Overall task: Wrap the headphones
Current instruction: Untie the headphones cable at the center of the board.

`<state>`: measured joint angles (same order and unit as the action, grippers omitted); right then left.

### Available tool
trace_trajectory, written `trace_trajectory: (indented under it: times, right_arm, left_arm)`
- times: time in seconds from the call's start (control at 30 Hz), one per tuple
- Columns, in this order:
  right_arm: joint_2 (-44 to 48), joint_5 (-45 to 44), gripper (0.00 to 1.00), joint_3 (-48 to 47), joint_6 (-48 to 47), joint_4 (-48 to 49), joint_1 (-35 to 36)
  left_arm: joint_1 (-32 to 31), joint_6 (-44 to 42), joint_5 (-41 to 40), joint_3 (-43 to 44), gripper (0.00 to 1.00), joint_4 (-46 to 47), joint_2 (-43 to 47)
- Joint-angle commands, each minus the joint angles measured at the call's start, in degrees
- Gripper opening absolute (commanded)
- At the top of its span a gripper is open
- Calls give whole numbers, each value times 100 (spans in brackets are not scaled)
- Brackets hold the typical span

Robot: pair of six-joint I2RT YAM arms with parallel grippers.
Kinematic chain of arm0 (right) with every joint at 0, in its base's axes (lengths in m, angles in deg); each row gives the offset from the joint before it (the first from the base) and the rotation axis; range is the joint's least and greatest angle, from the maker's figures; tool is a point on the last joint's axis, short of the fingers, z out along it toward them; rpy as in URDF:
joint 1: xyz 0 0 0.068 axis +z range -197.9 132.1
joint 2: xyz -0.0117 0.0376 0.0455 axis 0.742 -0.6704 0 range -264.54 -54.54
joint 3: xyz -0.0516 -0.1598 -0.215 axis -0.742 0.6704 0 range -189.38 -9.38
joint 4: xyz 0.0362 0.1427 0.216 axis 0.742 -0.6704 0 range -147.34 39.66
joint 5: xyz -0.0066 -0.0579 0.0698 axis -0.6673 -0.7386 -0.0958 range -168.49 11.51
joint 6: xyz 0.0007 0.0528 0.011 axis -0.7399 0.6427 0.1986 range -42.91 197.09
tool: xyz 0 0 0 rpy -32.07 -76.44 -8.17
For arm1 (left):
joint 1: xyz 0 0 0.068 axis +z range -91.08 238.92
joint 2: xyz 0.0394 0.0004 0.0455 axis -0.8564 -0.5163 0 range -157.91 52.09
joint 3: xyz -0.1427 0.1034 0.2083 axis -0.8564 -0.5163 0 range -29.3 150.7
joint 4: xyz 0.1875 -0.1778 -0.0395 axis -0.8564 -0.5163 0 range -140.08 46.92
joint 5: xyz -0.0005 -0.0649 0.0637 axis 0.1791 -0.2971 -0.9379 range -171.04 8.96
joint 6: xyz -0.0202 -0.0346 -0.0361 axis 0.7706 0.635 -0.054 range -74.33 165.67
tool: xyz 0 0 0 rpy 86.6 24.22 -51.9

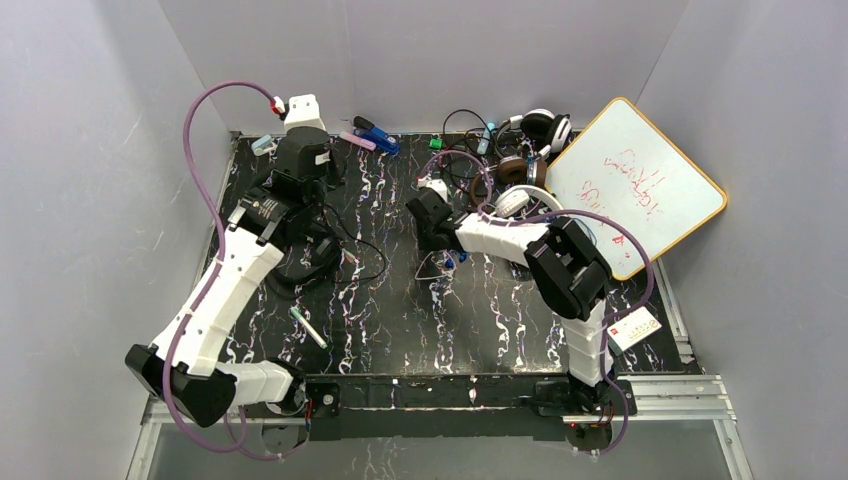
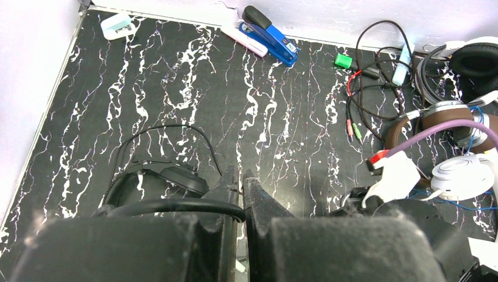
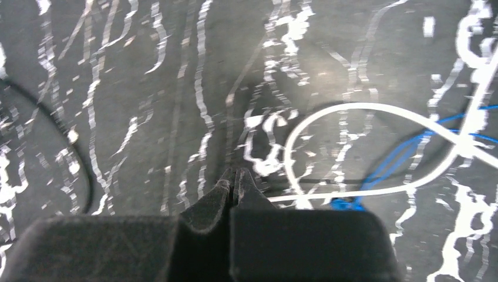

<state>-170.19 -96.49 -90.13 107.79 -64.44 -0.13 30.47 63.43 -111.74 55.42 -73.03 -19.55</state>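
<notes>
Headphones count: 3 sure, maybe 4.
- 1 black set flat on the table, left side, right under the left arm, thin black cord looping off it.
- 1 brown-cup set and 1 white set, piled with tangled cords at the far right, next to the whiteboard.
- 1 black pad in a white frame behind those two. Can't tell if it's a separate set.

Left gripper: fingers pressed together, high over the table just right of the black set. A black cord runs across the near finger toward the gap; can't tell if it's actually pinched.

Right gripper: fingers closed tip to tip at mid-table. Nothing visible between the tips. 1 white cord loops just to its right, 1 blue cord crosses that loop; the white one runs up against the finger's side, grip unclear.

Other stuff: 1 blue stapler, 1 pink marker, 1 green block along the far edge, 1 pen near front left.
</notes>
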Motion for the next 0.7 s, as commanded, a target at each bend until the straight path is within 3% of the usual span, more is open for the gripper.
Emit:
trace_trajectory:
  times: [0.0, 0.17, 0.43, 0.53, 0.67]
  right_arm:
    - [117, -680, 1, 70, 351, -358, -436]
    - [746, -683, 1, 981, 496, -502, -1131]
    - [2752, -900, 1, 2612, 614, -494, -2963]
    - [3403, -954, 1, 2694, 424, -349, -3134]
    - [3712, 177, 1, 2370, 61, -225, -3087]
  left_arm:
    - [23, -44, -102, -75, 0, 112, 103]
    - [23, -46, -89, -101, 0, 151, 80]
    - [23, 7, 153, -186, 0, 267, 34]
    - [23, 70, 340, -227, 0, 280, -27]
    - [23, 121, 449, -250, 0, 308, -70]
